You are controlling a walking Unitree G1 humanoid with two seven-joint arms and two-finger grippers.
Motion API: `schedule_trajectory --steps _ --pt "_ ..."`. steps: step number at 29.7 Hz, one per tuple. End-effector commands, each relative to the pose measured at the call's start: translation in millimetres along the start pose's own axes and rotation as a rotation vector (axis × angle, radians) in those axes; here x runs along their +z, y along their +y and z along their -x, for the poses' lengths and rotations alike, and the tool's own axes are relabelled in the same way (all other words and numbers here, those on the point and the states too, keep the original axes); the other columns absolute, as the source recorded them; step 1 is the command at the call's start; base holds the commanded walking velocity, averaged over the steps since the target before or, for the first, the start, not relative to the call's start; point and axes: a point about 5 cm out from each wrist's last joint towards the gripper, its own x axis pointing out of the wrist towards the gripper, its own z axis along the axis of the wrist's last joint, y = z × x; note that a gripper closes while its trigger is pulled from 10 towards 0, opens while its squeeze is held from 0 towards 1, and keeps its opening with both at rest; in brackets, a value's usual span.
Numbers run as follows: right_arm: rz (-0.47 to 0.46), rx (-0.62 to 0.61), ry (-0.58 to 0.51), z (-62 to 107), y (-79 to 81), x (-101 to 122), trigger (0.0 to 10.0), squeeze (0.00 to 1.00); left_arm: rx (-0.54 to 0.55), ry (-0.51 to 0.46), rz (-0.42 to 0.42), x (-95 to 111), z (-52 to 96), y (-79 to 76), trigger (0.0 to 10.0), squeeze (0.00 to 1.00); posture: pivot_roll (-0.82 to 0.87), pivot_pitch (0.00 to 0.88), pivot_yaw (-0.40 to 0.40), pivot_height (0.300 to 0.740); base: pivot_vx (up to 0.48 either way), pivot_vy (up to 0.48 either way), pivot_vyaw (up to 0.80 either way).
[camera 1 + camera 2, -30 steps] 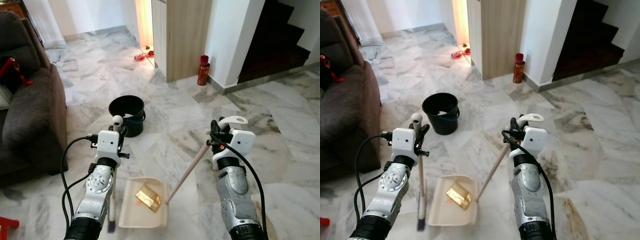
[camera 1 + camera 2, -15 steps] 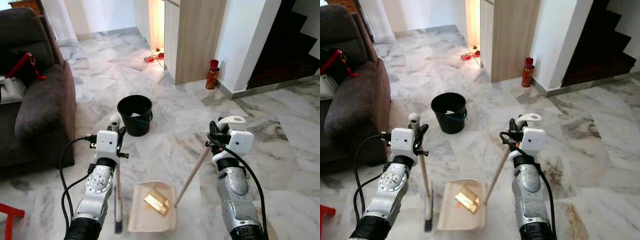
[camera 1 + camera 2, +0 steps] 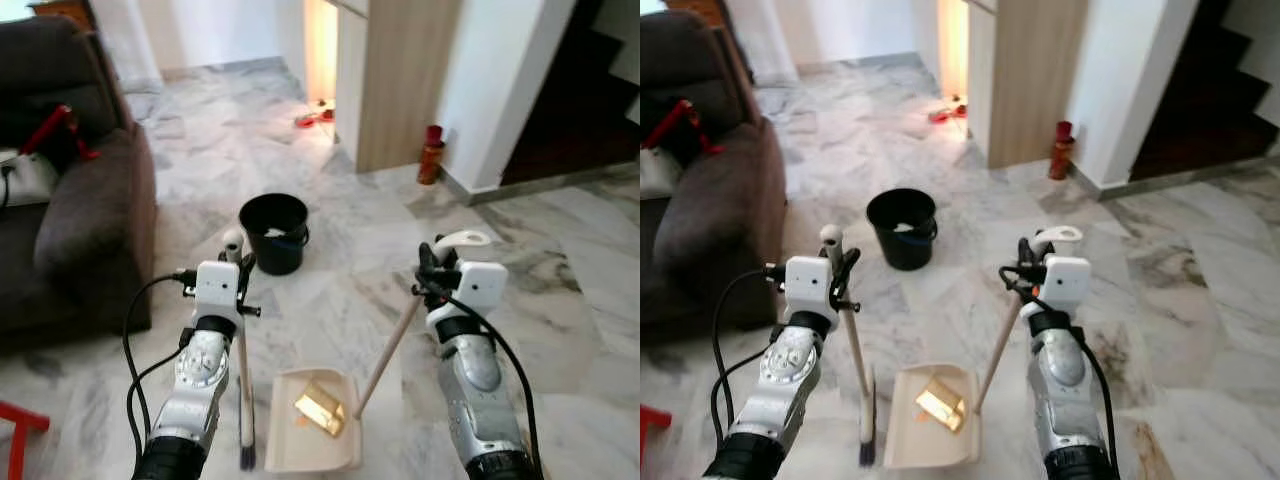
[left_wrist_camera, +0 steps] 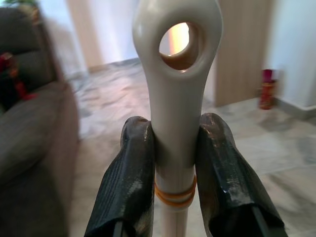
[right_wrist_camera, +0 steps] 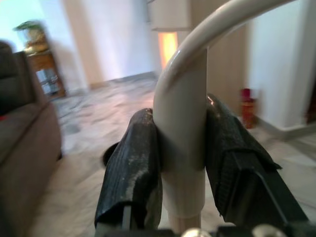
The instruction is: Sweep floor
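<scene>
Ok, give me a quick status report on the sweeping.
Left gripper clamps broom. Right gripper clamps dustpan, gold wrapper inside. Black bucket ahead.

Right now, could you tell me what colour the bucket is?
The bucket is black, clearest in the left eye view.

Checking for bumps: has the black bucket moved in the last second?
No. The black bucket keeps its gap from the sofa; only the camera shifted.

My two head views look forward and down from above the arms, sharing the black bucket (image 3: 273,232) and marble floor (image 3: 560,300). Each wrist view sits very close behind its fingers, facing the room beyond
</scene>
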Motion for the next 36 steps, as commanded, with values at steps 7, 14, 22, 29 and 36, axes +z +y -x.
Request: schedule_trajectory --steps 7,14,22,29,36 --pt "-0.037 0.01 -0.071 -4.0 3.5 13.9 10.0 0.0 0.019 -0.05 -0.011 10.9 -3.7 3.2 10.0 0.0 -0.05 0.0 0.04 0.74 0.258 0.0 0.0" --pt "-0.045 0.012 -0.072 -4.1 3.8 14.1 10.0 0.0 0.02 -0.05 -0.01 10.9 -3.5 3.3 10.0 0.0 -0.05 0.0 0.039 0.74 0.27 0.0 0.0" --pt "-0.029 0.031 -0.071 -4.5 7.0 14.2 10.0 0.0 0.021 -0.052 -0.012 11.3 -3.9 3.6 10.0 0.0 -0.05 0.0 0.041 0.74 0.27 0.0 0.0" --pt "-0.033 0.033 -0.073 -4.9 7.5 14.6 10.0 0.0 0.022 -0.053 -0.012 11.5 -3.9 3.7 10.0 0.0 -0.04 0.0 0.04 0.74 0.275 0.0 0.0" --pt "-0.021 0.044 -0.08 -6.8 9.1 16.1 10.0 0.0 0.021 -0.057 -0.011 12.4 -5.4 3.4 10.0 0.0 -0.05 0.0 0.041 0.74 0.289 0.0 0.0"
